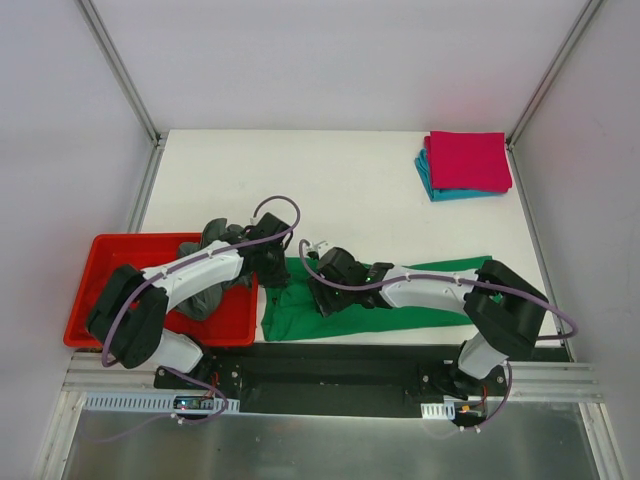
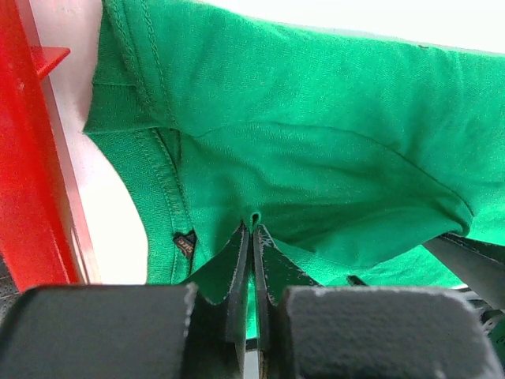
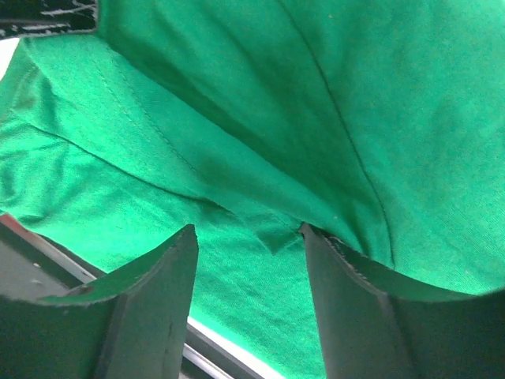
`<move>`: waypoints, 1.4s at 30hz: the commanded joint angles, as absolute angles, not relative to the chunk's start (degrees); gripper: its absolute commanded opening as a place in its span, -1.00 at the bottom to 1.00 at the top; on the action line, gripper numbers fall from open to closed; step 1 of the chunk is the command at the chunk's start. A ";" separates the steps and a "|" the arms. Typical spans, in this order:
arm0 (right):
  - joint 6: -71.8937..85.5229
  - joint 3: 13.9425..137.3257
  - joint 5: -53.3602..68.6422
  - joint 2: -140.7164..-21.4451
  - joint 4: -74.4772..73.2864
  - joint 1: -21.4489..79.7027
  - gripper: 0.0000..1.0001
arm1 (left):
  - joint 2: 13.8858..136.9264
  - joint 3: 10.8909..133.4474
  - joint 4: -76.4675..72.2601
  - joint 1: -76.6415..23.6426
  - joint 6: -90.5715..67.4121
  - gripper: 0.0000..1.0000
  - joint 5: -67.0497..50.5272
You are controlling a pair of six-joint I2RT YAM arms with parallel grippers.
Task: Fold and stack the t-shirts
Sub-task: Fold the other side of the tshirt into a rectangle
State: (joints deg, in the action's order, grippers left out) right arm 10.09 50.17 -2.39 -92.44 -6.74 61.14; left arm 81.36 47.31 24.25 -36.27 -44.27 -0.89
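A bright green t-shirt (image 1: 300,318) lies crumpled along the near edge of the table. My left gripper (image 1: 275,268) is at the shirt's left end, shut on a pinched fold of the green cloth (image 2: 316,118) near the collar; its tips show in the left wrist view (image 2: 254,237). My right gripper (image 1: 322,290) is open just to the right of it, its fingers (image 3: 170,268) straddling a loose fold of the green shirt (image 3: 237,118). A dark grey t-shirt (image 1: 205,300) lies bunched in the tray. A folded red t-shirt (image 1: 468,160) sits on a folded teal one (image 1: 432,185).
The rigid red plastic tray (image 1: 110,255) stands at the near left, and its wall (image 2: 31,158) is close to my left gripper. The folded stack is at the back right corner. A black rail runs along the table's near edge.
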 commanded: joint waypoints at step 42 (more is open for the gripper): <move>5.89 53.09 -2.46 -83.32 -32.08 63.72 -0.85 | 70.76 36.13 24.61 -44.21 -46.32 -0.81 -12.74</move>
State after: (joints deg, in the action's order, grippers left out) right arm 6.76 53.15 -2.52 -85.89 -27.75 63.37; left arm 74.43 37.45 23.68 -42.92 -45.71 -10.31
